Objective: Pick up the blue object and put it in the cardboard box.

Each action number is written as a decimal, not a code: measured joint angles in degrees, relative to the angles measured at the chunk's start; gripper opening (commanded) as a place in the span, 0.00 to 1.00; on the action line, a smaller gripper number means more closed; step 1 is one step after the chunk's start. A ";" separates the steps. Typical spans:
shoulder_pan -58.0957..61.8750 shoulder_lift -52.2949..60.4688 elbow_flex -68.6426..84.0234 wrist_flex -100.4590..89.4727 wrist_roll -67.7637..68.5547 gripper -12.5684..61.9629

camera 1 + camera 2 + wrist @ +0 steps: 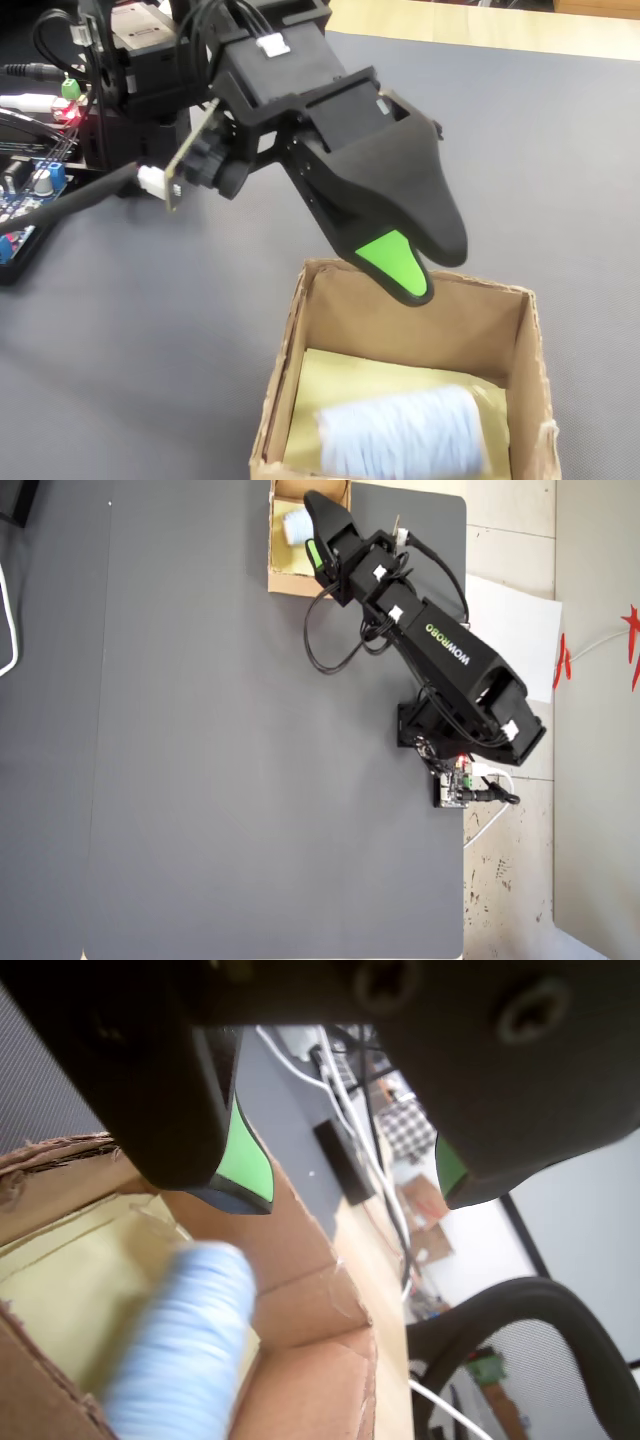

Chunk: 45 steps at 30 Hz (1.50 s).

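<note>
With jaws apart, the gripper (pixel 355 1195) is hovering over the roll (pixel 402 432) lying in the box (pixel 527 345), risking clipping the rim when lifting

Dark grey mat (pixel 200 730) over pale tiled floor (pixel 510 880), white paper sheet (pixel 515 630) alongside.

- Looking straight down: the black arm (pixel 440 650) reaches from its base at the right edge of the dark grey counter (pixel 200 760) up to the far edge.
- The tool (pixel 312 542) hangs over the cardboard box (pixel 285 580), green pad showing.
- The blue object (pixel 296 526) lies inside the box, just beside the tool.
- A white paper sheet (pixel 520 630) lies to the right, off the counter.
</note>
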 measured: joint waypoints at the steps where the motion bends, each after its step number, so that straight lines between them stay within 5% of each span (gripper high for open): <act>1: 0.00 0.00 0.00 0.00 0.00 0.61; 28: -32.70 26.54 26.98 -3.96 7.73 0.62; 45: -38.14 30.50 45.53 -4.83 9.14 0.62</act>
